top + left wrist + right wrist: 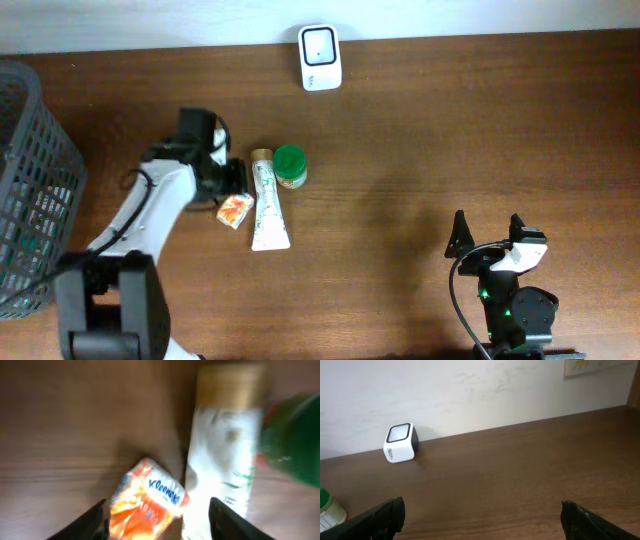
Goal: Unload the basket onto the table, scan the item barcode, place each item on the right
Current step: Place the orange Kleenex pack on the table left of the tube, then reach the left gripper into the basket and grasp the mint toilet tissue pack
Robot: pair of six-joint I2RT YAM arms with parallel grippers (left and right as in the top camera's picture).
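My L fingers (92,522) are spread, gripping nothing. The orange Kleenex pack (147,502) lies on the bench (420,130) btwn them, not pinched. Overhead, the pack sits just at 9 o'clock of the white tube (268,210); touching or not, can't tell. The tube's gold cap (262,155) points to 12, w/ the green-lidded jar (290,166) right beside it at 3. The scanner (320,57) stands at the bench's 12 o'clock edge, well apart from the pack. A grey basket (30,170) is at the 9 o'clock edge. My R fingers (375,517) are spread wide, empty, approx 5 o'clock on the bench.
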